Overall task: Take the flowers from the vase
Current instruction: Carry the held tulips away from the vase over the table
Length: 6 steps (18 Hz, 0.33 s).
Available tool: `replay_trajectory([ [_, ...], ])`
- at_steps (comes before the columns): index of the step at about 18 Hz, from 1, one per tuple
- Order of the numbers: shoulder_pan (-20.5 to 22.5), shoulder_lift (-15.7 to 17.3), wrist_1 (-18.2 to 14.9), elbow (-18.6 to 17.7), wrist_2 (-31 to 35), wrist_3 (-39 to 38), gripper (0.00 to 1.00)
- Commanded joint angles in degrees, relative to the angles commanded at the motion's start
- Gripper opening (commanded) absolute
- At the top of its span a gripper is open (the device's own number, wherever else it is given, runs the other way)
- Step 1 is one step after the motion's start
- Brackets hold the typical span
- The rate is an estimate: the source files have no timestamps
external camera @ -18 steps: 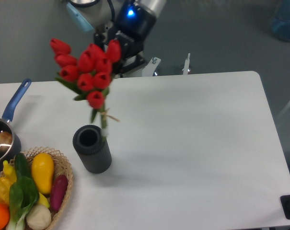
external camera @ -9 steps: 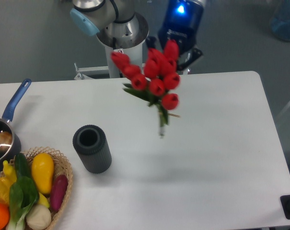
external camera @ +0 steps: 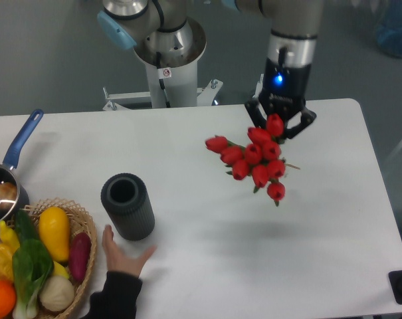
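The flowers [external camera: 254, 158], a bunch of red tulip buds, hang in the air over the right half of the table, well clear of the vase. My gripper [external camera: 280, 126] points down from above and is shut on the flowers, the buds hiding its fingertips and most of the stems. The vase [external camera: 127, 206], a dark grey ribbed cylinder with an open round mouth, stands upright at the left-centre of the table and holds nothing.
A person's hand [external camera: 124, 256] in a dark sleeve rests on the table just in front of the vase. A wicker basket [external camera: 88, 229] of vegetables sits at the front left. A blue-handled saucepan [external camera: 4, 193] is at the left edge.
The arm has carried the flowers further right and lower, and the bunch now tilts more. A hand has come in beside the vase.
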Motion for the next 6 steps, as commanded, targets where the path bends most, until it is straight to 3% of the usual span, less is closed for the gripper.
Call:
replay_trajectory([
  [3, -1.14, -3.08, -7.56, 6.15, 4.15, 0.00, 0.05],
  [6, -1.85, -4.41, -10.92, 8.45, 7.48, 0.00, 0.06],
])
